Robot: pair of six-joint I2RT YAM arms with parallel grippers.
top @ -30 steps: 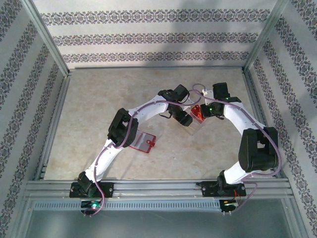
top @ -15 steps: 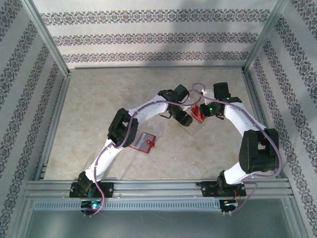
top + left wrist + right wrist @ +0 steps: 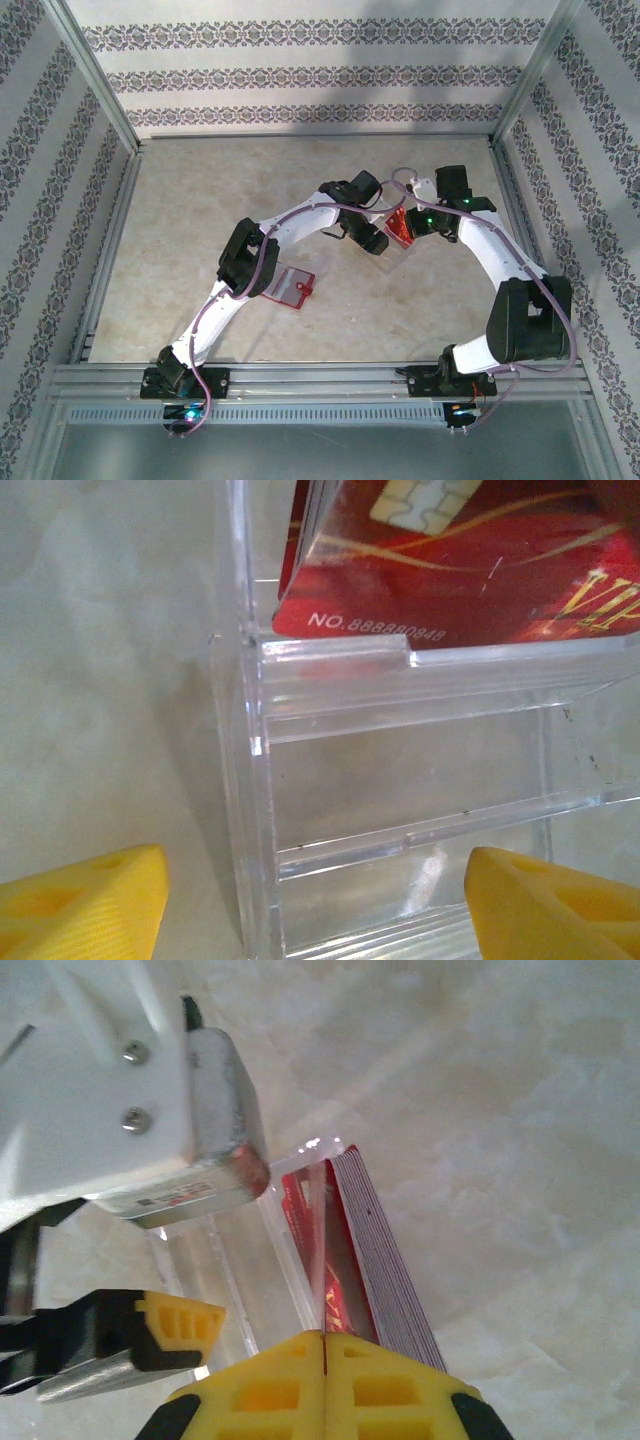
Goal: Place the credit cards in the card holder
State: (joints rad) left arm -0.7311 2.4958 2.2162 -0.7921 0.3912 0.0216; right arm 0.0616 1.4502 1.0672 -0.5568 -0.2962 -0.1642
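The credit cards (image 3: 385,1260) stand on edge as a tight stack in the back slot of a clear tray (image 3: 400,770), toward the far right of the table (image 3: 200,200). The right gripper (image 3: 323,1345) is the one set to take them: it sits right at the stack's upper edge, and its yellow pads are pressed together with no gap. One red card leans away from the rest, and its thin edge runs straight into the seam between those pads. It looks pinched, though I cannot tell for certain.

The left gripper (image 3: 320,910) is wide open and holds nothing. One yellow tip stands to each side of the tray's front, which suggests it is placed to steady the tray. The cards' long axis runs across between those two tips, so the right gripper's seam lines up with the cards' flat faces (a lift along that plane should slide one free).

The card holder (image 3: 284,285) lies flat on the table, well apart from the tray on its near-left side, beside the left arm's elbow link.

The front card is glossy red with gold swirls, a chip, a white printed number and gold lettering
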